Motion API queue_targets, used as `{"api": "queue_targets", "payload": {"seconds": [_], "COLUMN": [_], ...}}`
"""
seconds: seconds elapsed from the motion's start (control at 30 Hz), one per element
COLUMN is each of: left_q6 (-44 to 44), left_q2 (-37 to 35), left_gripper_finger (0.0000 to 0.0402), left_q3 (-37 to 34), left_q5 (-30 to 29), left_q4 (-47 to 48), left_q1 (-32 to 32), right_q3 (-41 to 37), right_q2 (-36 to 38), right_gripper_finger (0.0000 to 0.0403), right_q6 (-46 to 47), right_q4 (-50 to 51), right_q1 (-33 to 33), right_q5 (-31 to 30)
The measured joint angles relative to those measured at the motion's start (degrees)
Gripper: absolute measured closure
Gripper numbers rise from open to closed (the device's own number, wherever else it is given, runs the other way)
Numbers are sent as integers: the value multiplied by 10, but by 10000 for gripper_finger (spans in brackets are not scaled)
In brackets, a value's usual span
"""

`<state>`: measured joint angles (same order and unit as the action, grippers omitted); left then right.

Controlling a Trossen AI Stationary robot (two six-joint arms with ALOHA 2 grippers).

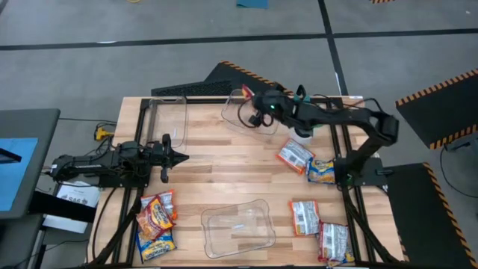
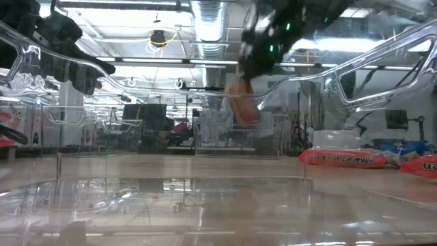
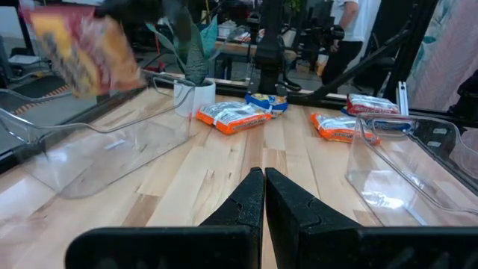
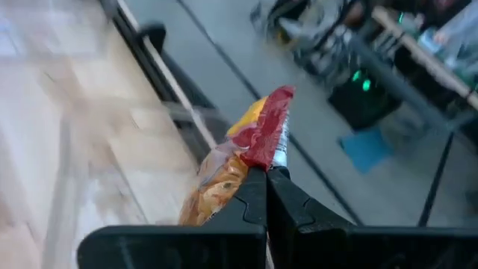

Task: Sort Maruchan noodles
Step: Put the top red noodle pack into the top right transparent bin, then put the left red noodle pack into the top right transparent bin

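Noodles: 1 red-and-yellow packet [image 4: 250, 153] hangs pinched in the right tool [image 4: 267, 175], whose fingers are clamped tight on its edge, above the clear bin [image 1: 246, 110] at the table's 12 o'clock edge. 5 more packets [image 1: 314, 190] lie between 3 and 5 o'clock, and a pile [image 1: 155, 223] rests at 7 o'clock beside another clear bin [image 1: 237, 228] at 6. The left tool [image 1: 181, 156] hovers at 9 o'clock over the wooden table [image 1: 224, 168], fingers pressed together, holding nothing.
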<state>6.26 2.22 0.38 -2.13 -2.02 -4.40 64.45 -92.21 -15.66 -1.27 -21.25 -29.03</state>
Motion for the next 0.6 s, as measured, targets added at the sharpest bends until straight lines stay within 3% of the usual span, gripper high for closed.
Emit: {"api": "queue_targets", "payload": {"seconds": [0.3, 0.6], "left_q6": [0, -9], "left_q2": [0, 0], "left_gripper_finger": [401, 401], "left_q3": [0, 0], "left_q5": [0, -5], "left_q4": [0, 0], "left_q1": [0, 0], "right_q3": [0, 0], "right_q2": [-59, -27], "right_gripper_finger": [383, 252], "right_q6": [25, 75], "right_q4": [14, 63], "right_q1": [-10, 2], "right_q5": [52, 64]}}
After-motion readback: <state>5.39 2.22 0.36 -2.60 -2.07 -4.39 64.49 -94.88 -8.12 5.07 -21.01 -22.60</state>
